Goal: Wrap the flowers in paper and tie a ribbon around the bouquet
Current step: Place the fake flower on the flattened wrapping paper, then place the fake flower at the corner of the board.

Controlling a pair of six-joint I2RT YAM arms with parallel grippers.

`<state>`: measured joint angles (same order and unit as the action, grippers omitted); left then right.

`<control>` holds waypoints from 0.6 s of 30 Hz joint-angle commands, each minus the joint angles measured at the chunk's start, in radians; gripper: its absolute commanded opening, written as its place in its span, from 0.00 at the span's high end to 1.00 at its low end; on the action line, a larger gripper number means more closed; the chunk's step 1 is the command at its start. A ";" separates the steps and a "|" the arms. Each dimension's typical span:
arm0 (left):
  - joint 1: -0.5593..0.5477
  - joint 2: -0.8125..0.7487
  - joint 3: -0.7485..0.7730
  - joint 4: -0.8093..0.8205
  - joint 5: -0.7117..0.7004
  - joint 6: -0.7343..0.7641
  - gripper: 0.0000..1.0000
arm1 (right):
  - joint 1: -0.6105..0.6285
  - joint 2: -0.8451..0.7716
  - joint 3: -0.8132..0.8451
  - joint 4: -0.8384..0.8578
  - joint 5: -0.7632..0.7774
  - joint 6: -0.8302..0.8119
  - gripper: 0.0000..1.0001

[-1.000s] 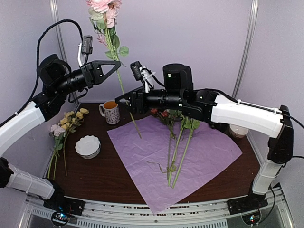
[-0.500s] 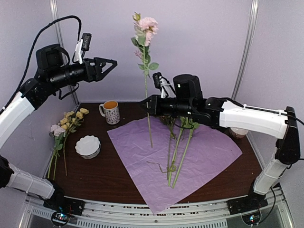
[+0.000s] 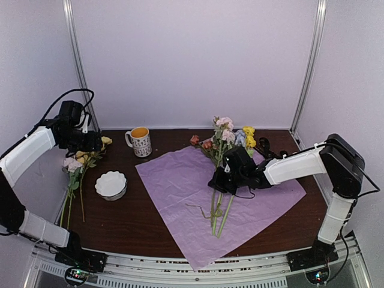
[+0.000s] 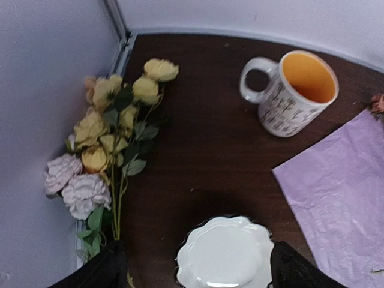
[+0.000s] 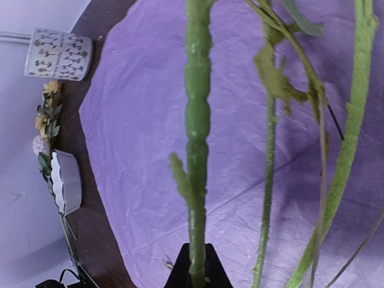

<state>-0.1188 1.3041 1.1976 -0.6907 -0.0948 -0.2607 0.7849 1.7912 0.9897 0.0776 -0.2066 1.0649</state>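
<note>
Right fingers (image 5: pixel 211 279) seemingly pinch a stem (image 5: pixel 198 120) above paper (image 5: pixel 138 120) on brown table (image 3: pixel 138 216).

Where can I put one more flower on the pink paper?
The paper is bare on its left half, between the mug, the white dish and the flowers. Middle-right is crowded: stems, and the right hand gripping one.

Softly, evenly lit from overhead; faint shadows. Sharp in top view; blurred on the close flowers (image 5: pixel 198 120), twelve to six o'clock.
</note>
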 commanded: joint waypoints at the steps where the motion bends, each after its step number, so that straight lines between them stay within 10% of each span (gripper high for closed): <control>1: 0.075 0.012 -0.078 -0.023 -0.103 -0.016 0.15 | -0.017 0.025 -0.004 0.069 0.007 0.045 0.80; 5: 0.161 0.059 -0.131 0.005 -0.100 -0.020 0.19 | -0.014 -0.003 0.011 -0.009 0.047 0.004 0.52; 10: 0.261 0.134 -0.165 0.028 -0.047 -0.015 0.34 | 0.001 -0.099 0.017 -0.109 0.115 -0.063 0.47; 18: 0.481 0.154 -0.172 0.048 -0.002 -0.050 0.30 | 0.045 -0.253 0.038 -0.246 0.227 -0.225 0.45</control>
<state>0.2672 1.4631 1.0359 -0.6926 -0.1326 -0.2859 0.8032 1.6077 0.9958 -0.0795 -0.0731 0.9565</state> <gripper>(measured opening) 0.680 0.549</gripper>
